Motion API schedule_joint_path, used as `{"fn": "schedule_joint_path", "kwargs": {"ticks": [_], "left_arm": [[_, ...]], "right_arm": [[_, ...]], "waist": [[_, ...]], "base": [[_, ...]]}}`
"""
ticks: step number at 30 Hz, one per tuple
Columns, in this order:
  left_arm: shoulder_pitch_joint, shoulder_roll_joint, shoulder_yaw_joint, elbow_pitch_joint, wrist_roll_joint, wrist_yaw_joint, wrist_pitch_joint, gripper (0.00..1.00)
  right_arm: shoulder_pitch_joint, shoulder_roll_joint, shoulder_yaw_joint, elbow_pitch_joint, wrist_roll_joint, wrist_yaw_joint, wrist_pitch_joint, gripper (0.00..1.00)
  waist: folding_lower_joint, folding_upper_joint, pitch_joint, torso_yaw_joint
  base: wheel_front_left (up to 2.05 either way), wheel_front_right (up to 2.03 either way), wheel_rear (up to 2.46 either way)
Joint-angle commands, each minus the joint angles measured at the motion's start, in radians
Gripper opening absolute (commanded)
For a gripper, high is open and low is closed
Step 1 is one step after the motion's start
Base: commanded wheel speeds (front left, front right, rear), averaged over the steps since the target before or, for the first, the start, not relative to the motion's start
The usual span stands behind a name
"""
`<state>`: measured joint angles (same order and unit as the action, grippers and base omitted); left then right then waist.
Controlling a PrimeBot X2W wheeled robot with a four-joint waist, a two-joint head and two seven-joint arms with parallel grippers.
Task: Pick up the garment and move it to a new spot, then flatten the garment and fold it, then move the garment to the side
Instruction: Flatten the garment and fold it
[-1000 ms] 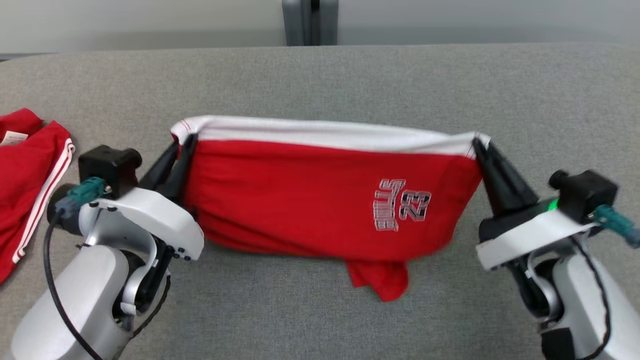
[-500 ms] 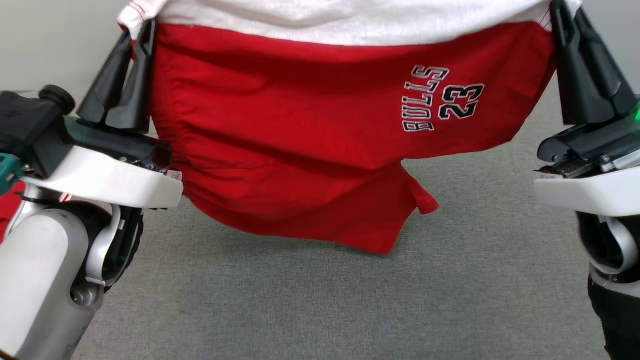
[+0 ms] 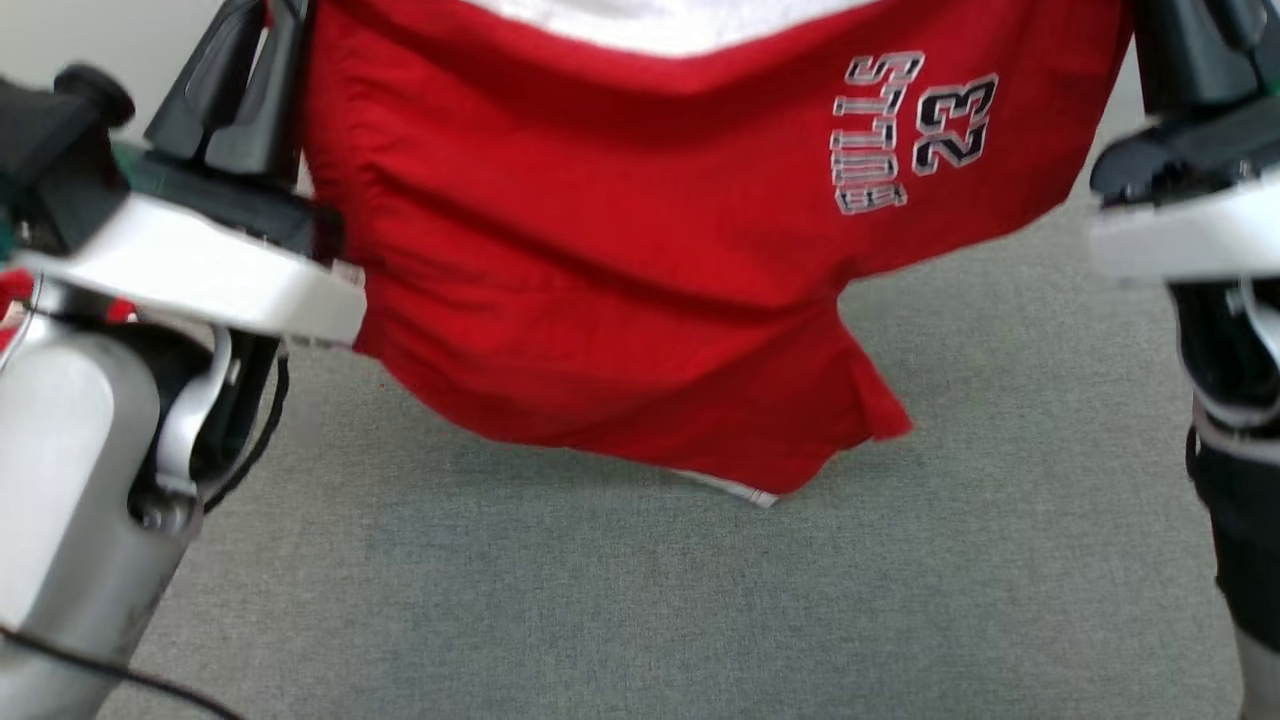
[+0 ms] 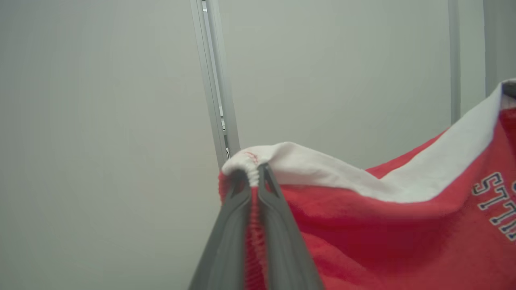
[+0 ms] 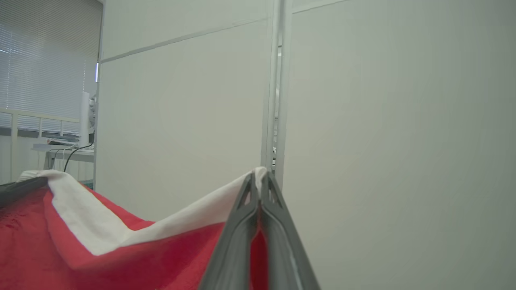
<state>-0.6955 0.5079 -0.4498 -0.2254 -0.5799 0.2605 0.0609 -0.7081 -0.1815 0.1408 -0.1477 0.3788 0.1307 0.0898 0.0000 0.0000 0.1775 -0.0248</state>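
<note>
The garment (image 3: 620, 260) is a pair of red shorts with a white side stripe and a "BULLS 23" print. It hangs stretched between my two grippers, lifted off the grey table (image 3: 700, 600), its lowest corner just above the surface. My left gripper (image 4: 253, 174) is shut on the left end of the stripe (image 4: 322, 169). My right gripper (image 5: 259, 177) is shut on the right end of the garment (image 5: 80, 241). In the head view both grippers' tips are cut off by the top edge.
A bit of another red cloth (image 3: 12, 290) peeks out behind my left arm at the left edge. Pale wall panels (image 5: 383, 121) stand behind the table, and a window with blinds (image 5: 44, 60) shows far off.
Both grippers have raised the garment from the table, where its lower part lay, up until it hangs free. The head view has shifted too.
</note>
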Motion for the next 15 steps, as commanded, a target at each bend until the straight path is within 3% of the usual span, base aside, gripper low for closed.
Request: {"fn": "schedule_joint_path", "kwargs": {"ticks": [1, 9, 15], "left_arm": [[-0.041, -0.013, 0.002, 0.040, -0.016, -0.017, -0.003, 0.00], [-0.377, -0.123, -0.031, 0.469, -0.036, -0.162, -0.025, 0.00], [-0.625, -0.191, -0.047, 0.786, -0.003, -0.252, -0.118, 0.00]], "right_arm": [[-0.043, -0.008, 0.003, 0.044, 0.021, 0.000, 0.006, 0.00], [-0.392, -0.037, 0.043, 0.424, 0.068, 0.000, -0.041, 0.00], [-0.663, -0.030, 0.077, 0.703, 0.047, 0.000, -0.162, 0.00]], "waist": [[0.0000, 0.0000, 0.023, 0.000], [0.0000, 0.0000, 0.135, 0.000], [0.0000, 0.0000, 0.195, -0.014]], "base": [[0.00, 0.00, 0.00], [0.00, 0.00, 0.00], [0.00, 0.00, 0.00]]}}
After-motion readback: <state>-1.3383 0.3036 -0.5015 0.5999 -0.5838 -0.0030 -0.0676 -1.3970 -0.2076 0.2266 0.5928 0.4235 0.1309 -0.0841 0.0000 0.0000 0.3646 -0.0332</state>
